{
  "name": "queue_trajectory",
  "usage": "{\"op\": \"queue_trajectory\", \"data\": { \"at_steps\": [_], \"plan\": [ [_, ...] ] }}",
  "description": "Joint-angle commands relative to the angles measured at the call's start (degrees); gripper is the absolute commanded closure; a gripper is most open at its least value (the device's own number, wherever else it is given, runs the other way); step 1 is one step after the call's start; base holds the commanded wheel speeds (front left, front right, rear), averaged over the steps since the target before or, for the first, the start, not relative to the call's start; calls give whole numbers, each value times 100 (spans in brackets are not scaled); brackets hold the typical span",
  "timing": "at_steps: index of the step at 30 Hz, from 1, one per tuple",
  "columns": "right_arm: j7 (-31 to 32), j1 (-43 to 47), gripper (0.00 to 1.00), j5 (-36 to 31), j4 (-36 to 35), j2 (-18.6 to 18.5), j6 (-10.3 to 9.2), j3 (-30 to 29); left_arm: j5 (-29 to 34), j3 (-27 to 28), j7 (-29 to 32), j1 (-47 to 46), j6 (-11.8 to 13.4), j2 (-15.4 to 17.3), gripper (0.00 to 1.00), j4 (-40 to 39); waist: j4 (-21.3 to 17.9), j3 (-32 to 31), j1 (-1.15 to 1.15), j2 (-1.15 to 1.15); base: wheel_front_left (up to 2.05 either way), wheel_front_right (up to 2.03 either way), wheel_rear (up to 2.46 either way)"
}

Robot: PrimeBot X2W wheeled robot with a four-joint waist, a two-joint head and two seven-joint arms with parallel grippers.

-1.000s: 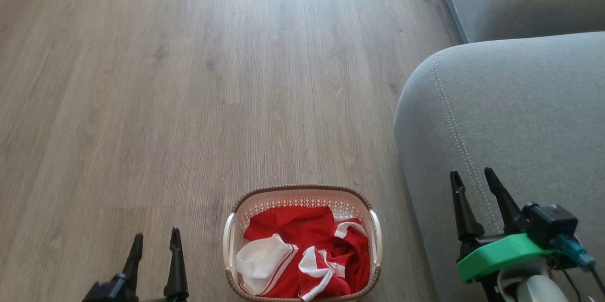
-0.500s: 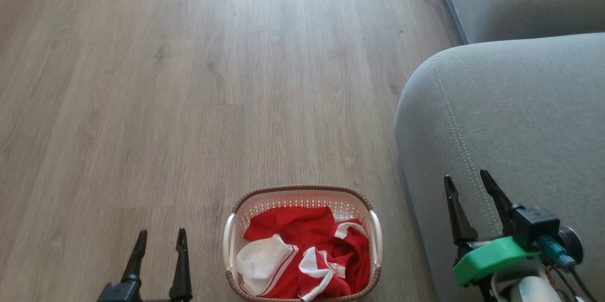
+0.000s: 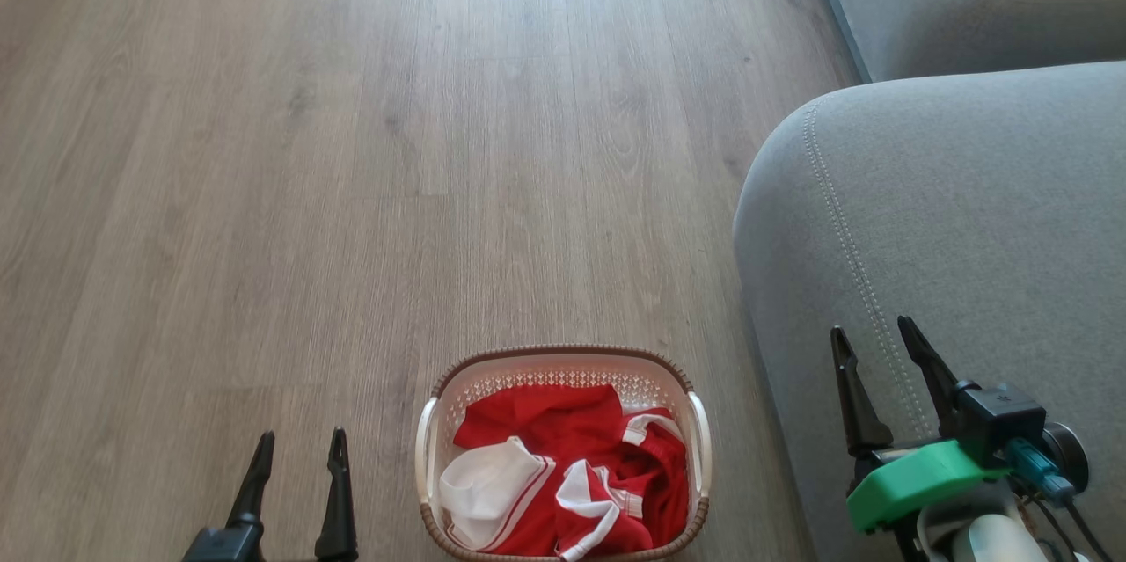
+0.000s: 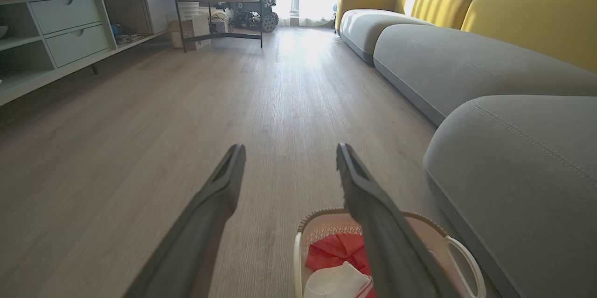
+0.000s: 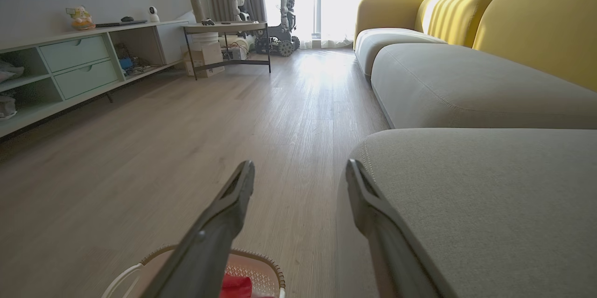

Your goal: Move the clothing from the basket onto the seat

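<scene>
Over the last second the left gripper [image 3: 301,434] has held still and the right gripper [image 3: 870,326] drifted slightly; both stand open, empty. The clothing [image 3: 563,456] lies heaped in the basket, beside the seat's [image 3: 968,219] rounded edge: nothing grasped yet

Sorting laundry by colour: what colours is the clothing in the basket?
The clothing is red with white trim, clearest in the head view.

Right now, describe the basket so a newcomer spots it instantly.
Start at the big grey seat on the right of the head view; the basket stands on the wood floor just left of its rounded edge. Small, cream-white, perforated, brown-rimmed, it alone holds red-and-white clothing.
</scene>
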Motion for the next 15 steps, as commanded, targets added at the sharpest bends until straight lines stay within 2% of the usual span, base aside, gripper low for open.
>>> {"op": "queue_trajectory", "data": {
  "at_steps": [1,15],
  "plan": [
    [-60,-178,0,-26,-184,2,-2,99,-27,164,-68,-120,58,61,0,-161,1,3,0,0,0,0,0],
    [-60,-181,0,-34,-233,2,-2,94,-22,130,-68,-138,21,61,0,-157,-3,86,0,0,0,0,0]
  ]
}}
